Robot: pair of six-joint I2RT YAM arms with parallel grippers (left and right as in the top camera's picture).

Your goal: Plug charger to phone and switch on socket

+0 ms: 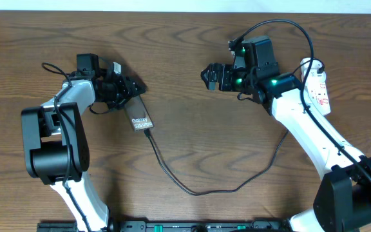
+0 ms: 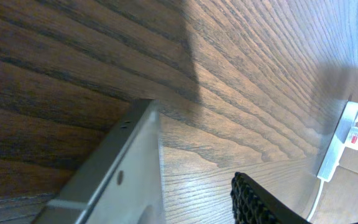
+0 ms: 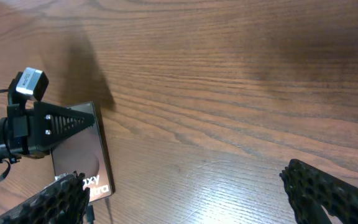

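Overhead, the phone [image 1: 140, 120] is tilted up off the table [image 1: 185, 38], left of centre. The charger [image 1: 198, 191] runs from the phone's near end in a long loop toward the right arm, so the plugging step looks done, though the joint itself is too small to confirm. The left hand [image 1: 133, 88] sits at the phone's far end. The left wrist view shows only one finger beside the phone's grey edge, so I cannot tell whether it pinches the phone or stands free of it. The right hand [image 1: 208, 77] is spread wide and empty over bare wood, well apart from the phone. What seems left is the switch on the socket [image 1: 319, 87], which lies behind that hand, just beside its own forearm and near the table's far right. Whether the switch is already on cannot be read. Open wood lies between the hands, and the slack cable loop is the one thing to avoid.
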